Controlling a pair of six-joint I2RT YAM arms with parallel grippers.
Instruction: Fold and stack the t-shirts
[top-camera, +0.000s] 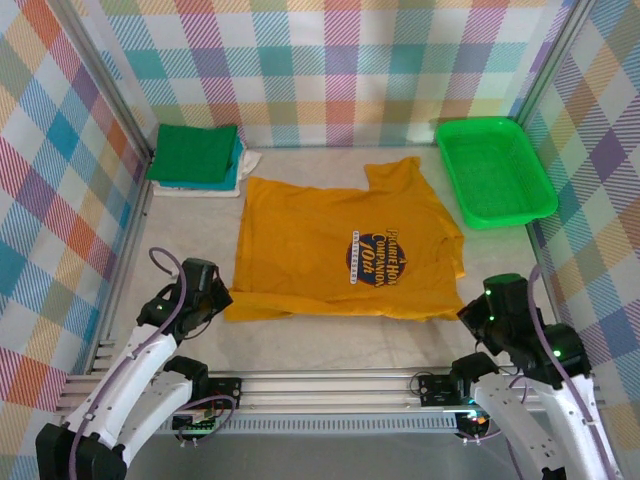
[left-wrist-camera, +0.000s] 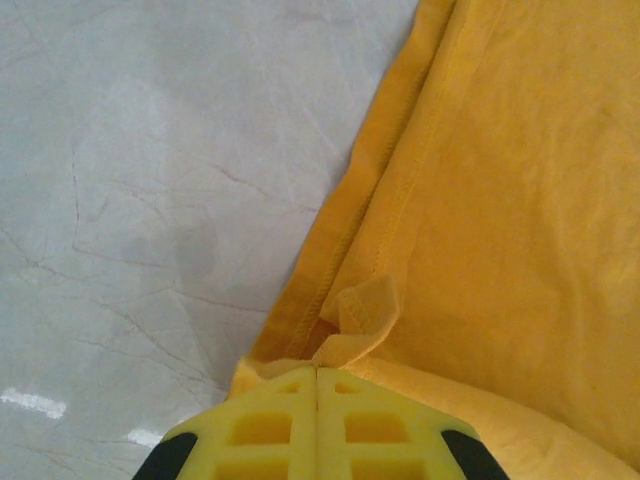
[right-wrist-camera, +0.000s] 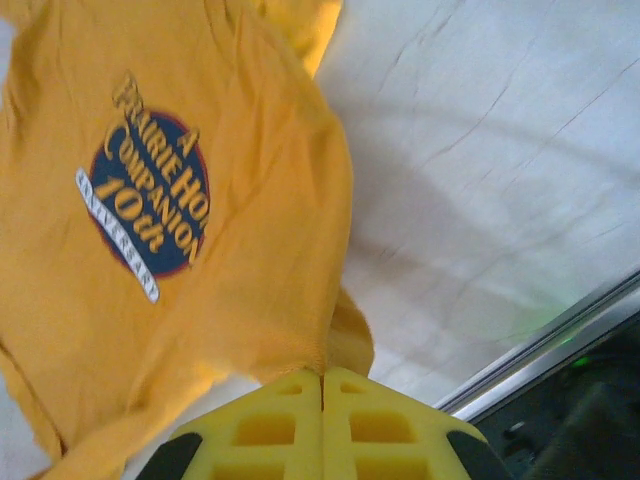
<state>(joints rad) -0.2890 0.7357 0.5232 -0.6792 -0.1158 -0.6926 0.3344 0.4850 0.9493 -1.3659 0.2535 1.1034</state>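
Note:
A mustard-yellow t-shirt (top-camera: 320, 235) lies spread on the table with its dark-blue chest logo (top-camera: 368, 258) facing up. My left gripper (top-camera: 221, 300) is at the shirt's near left corner. In the left wrist view that gripper (left-wrist-camera: 318, 372) is shut on a bunched bit of the yellow t-shirt (left-wrist-camera: 500, 200) at its hem. My right gripper (top-camera: 468, 312) is at the near right corner. In the right wrist view it (right-wrist-camera: 322, 376) is shut on the yellow t-shirt's (right-wrist-camera: 250, 250) edge, below the logo (right-wrist-camera: 145, 195). Folded dark-green (top-camera: 195, 152), teal (top-camera: 236, 172) and white (top-camera: 215, 189) t-shirts are stacked at the back left.
A bright green mesh tray (top-camera: 495, 170) sits at the back right. Checked walls close in the left, back and right sides. A metal rail (top-camera: 330, 385) runs along the near edge. Bare tabletop (top-camera: 340, 340) lies between the shirt and the rail.

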